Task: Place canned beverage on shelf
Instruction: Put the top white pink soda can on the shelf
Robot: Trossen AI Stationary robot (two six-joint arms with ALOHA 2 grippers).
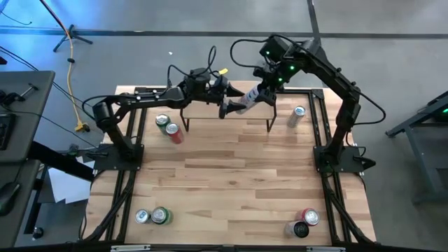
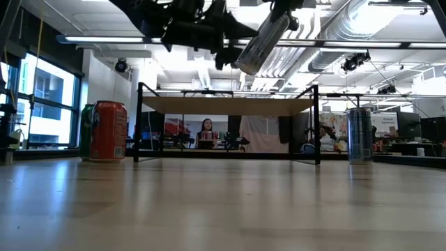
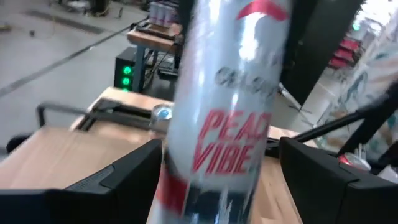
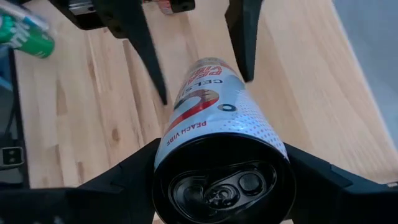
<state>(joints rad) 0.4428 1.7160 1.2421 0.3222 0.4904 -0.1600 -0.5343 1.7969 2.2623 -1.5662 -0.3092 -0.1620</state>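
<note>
Above the shelf (image 1: 227, 105) at the far edge of the bench (image 1: 231, 182), the left gripper (image 1: 222, 106) has wide jaws straddling the lower end of a tilted white can (image 1: 245, 102), while the right gripper (image 1: 262, 94) grips the can's top end between its jaws.

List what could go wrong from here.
1. The white can hangs tilted above the shelf, held by the right gripper; lowered at that angle, it may topple.
2. The left gripper's open fingers straddle the can's far end, so the arms could collide or knock it loose.
</note>
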